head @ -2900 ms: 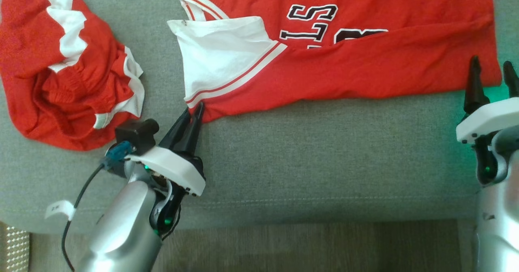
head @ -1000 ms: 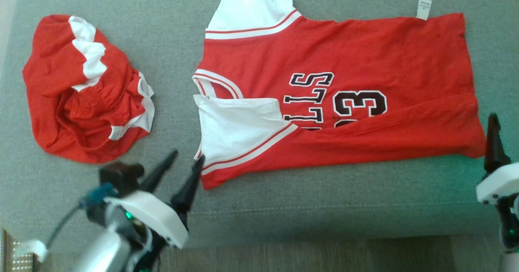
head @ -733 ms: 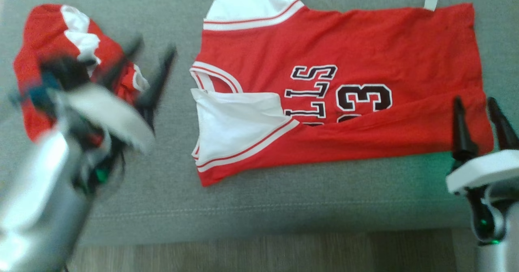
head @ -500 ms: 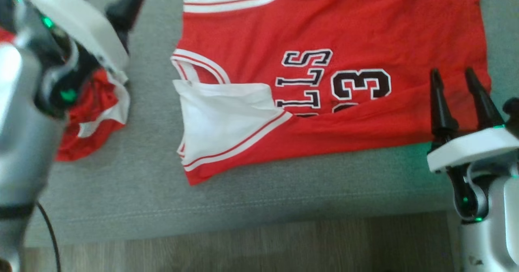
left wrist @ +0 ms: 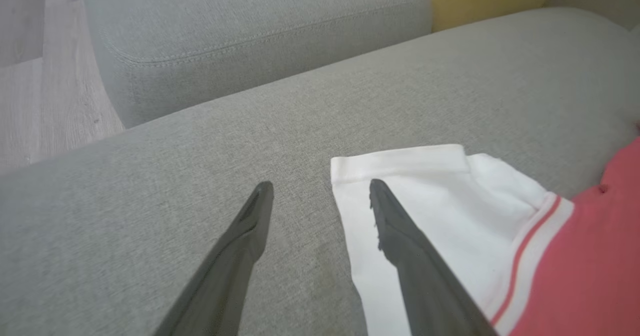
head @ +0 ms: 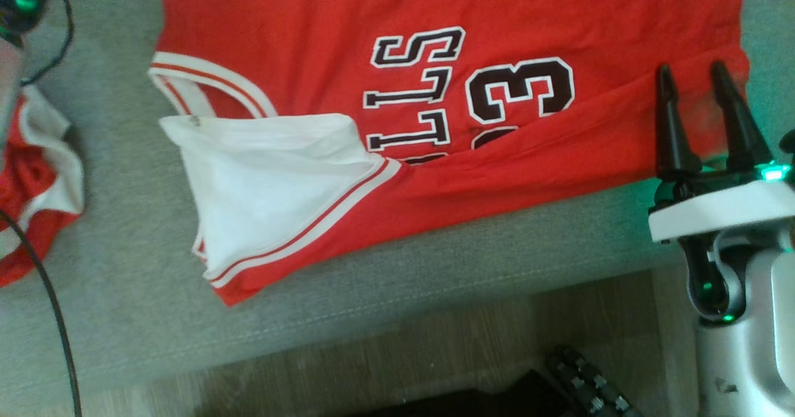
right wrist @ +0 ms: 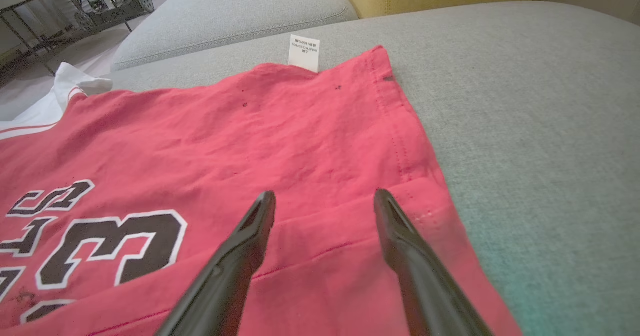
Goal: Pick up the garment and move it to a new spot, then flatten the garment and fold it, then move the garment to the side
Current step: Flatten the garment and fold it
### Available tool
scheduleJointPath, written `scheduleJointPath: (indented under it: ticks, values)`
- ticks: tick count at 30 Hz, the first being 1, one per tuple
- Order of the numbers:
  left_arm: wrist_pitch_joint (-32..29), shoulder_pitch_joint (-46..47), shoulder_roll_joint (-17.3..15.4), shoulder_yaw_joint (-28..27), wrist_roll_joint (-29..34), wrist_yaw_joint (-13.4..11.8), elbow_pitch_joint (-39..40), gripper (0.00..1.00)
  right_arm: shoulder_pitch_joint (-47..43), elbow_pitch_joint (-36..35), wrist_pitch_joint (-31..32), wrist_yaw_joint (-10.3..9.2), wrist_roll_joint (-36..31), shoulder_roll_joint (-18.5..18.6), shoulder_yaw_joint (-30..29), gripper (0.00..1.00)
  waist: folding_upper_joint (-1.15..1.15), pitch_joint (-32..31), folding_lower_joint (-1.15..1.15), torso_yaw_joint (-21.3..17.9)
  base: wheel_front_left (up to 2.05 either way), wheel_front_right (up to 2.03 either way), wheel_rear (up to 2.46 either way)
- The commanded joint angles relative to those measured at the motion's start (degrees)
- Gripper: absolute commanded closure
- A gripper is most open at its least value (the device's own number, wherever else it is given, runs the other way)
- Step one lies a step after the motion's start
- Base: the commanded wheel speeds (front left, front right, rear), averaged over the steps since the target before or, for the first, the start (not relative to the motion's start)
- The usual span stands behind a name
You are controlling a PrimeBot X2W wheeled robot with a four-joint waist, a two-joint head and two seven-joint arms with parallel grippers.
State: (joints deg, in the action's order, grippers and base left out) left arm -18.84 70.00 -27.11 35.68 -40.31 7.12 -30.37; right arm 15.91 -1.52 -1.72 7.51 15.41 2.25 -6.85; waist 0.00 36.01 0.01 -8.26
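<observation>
Head view: the jersey [head: 435, 156] lies spread on the sofa [head: 155, 293], right gripper [head: 690, 68] splayed wide at its hem [head: 736, 32]; left wrist view: left gripper [left wrist: 320, 185] likewise agape astride the white sleeve [left wrist: 450, 201] edge; right wrist view: fingers [right wrist: 240, 246] parted over the doubled hem corner, seemingly poised to pinch it.

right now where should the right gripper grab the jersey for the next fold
Probably the hem corner by the white tag, from the bare cushion side: that edge lies flat and free, and the open right gripper hovers near it.
</observation>
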Motion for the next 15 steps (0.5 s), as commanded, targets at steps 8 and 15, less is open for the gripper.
scheduleJointPath:
  ticks: [8, 15]
  values:
    - [2.0, 8.4, -5.2, 3.2, -0.7, 0.4, -4.0, 0.00, 1.5, -1.7, -2.3, -0.02, 2.1, 0.6, 2.5, 0.00, 0.00, 5.1, -0.01, -3.6, 0.00, 0.00, 0.00]
    - [3.1, 10.6, -6.3, 6.9, -2.7, 0.4, -5.6, 0.00, 1.7, -0.9, -3.3, -0.02, 2.7, 0.6, 2.3, 0.00, 0.00, 6.0, -0.01, -4.3, 0.00, 0.00, 0.00]
